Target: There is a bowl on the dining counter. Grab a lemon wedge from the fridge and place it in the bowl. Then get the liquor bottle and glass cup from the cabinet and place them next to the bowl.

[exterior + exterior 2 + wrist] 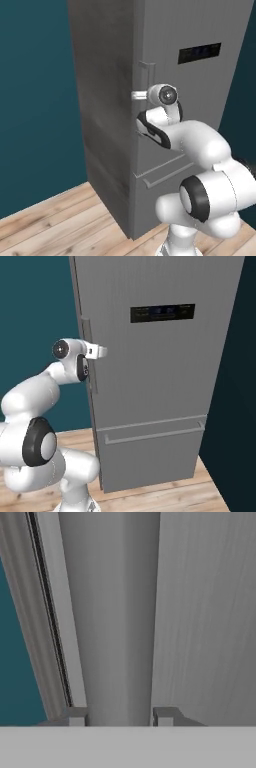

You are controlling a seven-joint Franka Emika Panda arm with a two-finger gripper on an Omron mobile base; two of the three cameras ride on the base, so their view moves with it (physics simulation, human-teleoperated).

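The left base view looks forward and slightly down from behind the arm's left side, facing the fridge [200, 100] at an angle, so its side wall and door front both show. The right base view looks from behind the arm's right side, facing the same fridge [160, 371] door nearly head-on. Both share the door, its vertical handle [89, 356], the dark display panel [162, 312] and the wooden floor [50, 220]. The hand view sits very close, looking along the handle [135, 612].
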